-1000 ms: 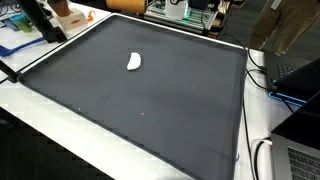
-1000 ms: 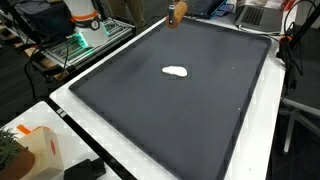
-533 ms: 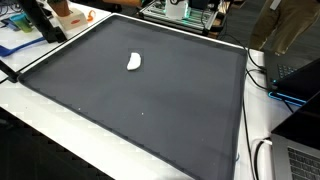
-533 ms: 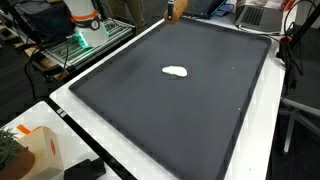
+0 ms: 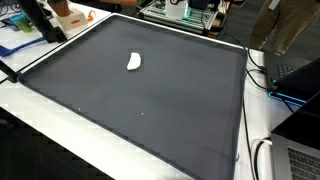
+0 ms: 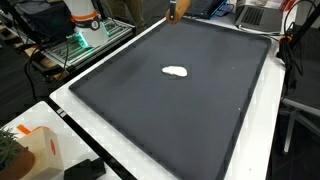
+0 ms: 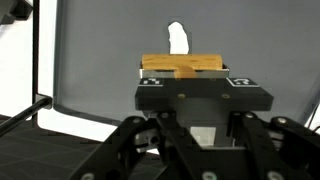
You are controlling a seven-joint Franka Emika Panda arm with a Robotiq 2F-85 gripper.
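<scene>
Though vague ext. — wrist: blk (image 7: 170,64) (image 7: 182,70) in pincer

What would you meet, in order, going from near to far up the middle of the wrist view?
gripper → wooden block clamped in its jaws → small white object lying apart on the dark mat
</scene>
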